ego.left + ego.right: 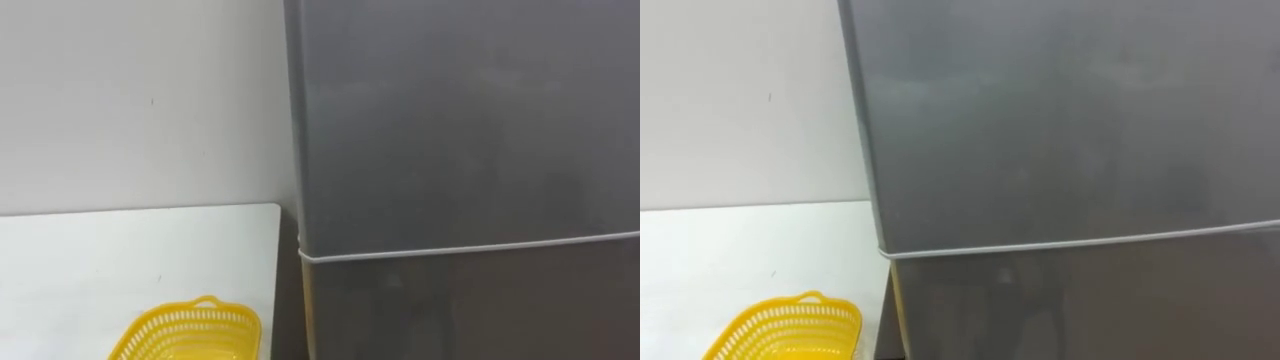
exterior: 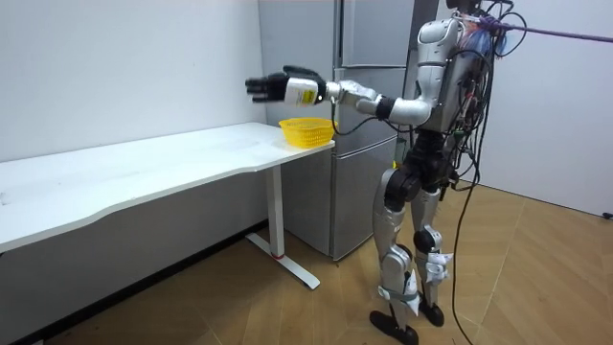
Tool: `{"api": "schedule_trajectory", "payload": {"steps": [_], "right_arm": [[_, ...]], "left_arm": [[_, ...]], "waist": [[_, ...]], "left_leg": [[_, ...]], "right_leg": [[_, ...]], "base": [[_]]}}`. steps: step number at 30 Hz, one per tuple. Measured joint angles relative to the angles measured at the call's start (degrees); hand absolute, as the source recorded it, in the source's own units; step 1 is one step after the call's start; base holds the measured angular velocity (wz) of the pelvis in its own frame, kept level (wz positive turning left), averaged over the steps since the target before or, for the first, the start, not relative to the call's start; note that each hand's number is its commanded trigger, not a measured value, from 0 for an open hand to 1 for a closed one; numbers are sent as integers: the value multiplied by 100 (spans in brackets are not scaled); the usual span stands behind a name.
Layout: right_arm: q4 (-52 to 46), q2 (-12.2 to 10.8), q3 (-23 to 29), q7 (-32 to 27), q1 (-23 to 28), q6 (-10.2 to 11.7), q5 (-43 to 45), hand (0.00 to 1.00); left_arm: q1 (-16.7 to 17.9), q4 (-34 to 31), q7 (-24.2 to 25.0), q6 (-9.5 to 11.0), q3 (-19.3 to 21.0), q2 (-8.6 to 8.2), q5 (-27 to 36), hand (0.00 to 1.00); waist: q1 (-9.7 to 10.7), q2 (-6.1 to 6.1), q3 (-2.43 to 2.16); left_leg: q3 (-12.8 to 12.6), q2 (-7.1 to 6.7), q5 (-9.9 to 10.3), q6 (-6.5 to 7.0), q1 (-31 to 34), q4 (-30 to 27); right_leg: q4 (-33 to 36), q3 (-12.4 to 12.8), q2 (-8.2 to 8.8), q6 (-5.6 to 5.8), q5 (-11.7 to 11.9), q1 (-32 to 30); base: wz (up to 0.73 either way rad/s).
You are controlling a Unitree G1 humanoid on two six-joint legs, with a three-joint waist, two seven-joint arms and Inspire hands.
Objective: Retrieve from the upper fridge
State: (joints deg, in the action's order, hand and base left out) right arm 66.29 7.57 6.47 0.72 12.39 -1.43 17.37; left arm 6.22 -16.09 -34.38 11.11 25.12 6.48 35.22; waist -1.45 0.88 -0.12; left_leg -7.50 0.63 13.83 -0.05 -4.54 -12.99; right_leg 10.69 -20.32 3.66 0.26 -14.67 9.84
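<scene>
A grey fridge stands straight before me with its three doors shut. One door (image 1: 460,120) meets the next at a pale seam. In the room view I stand upright close to the fridge (image 2: 369,96). My left arm is stretched out level over the table's end, and my left hand (image 2: 278,87) is open with nothing in it, off to the left of the fridge. A yellow mesh basket (image 1: 190,335) sits on the white table (image 1: 120,260) just left of the fridge, below that hand.
The white table (image 2: 144,172) runs along the wall on my left, its end almost touching the fridge side. A narrow dark gap (image 1: 288,300) separates them. Wooden floor (image 2: 536,278) lies open behind me.
</scene>
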Motion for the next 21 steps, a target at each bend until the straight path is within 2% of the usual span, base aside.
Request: {"api": "schedule_trajectory", "payload": {"steps": [2,5,7,8,9,10,12,15,18,21], "right_arm": [[-3,17,54,97,-43,-7,69,0],[41,68,72,231,-107,-67,150,0],[72,91,96,294,-125,-112,257,0],[71,116,96,322,-137,-114,290,0],[72,130,96,327,-150,-116,297,0],[74,131,96,327,-148,-119,295,0],[84,130,95,371,-124,-159,292,0],[84,131,96,392,-128,-239,300,0],[111,137,95,391,-162,-244,343,0],[114,145,95,433,-122,-285,345,0]], "left_arm": [[-2,-270,313,-22,-172,66,-2,0],[-105,-608,1059,-226,-363,172,-3,0],[-253,-670,1589,-286,-468,311,10,0],[-366,-680,1931,-379,-540,443,12,0],[-461,-764,2193,-480,-630,562,13,0],[-513,-807,2328,-515,-680,608,13,0],[-752,-949,2918,-649,-854,678,15,0],[-1113,-958,3439,-837,-1079,828,131,0],[-1366,-959,3931,-928,-1085,863,135,0],[-1380,-959,4172,-964,-1038,928,187,0]], "waist": [[87,28,2],[179,93,26],[244,115,38],[266,133,25],[297,154,36],[303,161,40],[310,164,39],[402,177,31],[449,210,27],[494,223,28]], "left_leg": [[21,-12,1,3,82,-21],[0,-8,-7,14,135,-80],[-3,-14,-11,19,166,-81],[-14,-14,-14,21,203,-82],[-26,-14,-15,21,214,-79],[-26,-14,-16,21,223,-71],[-28,-14,-17,21,218,-46],[-33,-33,-17,21,176,-10],[-50,-38,-17,20,85,61],[-33,-43,-17,20,78,85]], "right_leg": [[-2,-14,0,2,5,-59],[-2,-26,10,6,11,-93],[1,-29,15,8,12,-109],[5,-25,19,9,12,-171],[4,-21,19,10,13,-194],[5,-16,19,11,14,-198],[10,14,18,13,15,-215],[0,143,11,17,18,-187],[-9,306,-2,17,18,-167],[-10,312,1,21,20,-175]], "base": [[8],[2],[2],[0],[-3],[-4],[-5],[-2],[-12],[-2]]}}
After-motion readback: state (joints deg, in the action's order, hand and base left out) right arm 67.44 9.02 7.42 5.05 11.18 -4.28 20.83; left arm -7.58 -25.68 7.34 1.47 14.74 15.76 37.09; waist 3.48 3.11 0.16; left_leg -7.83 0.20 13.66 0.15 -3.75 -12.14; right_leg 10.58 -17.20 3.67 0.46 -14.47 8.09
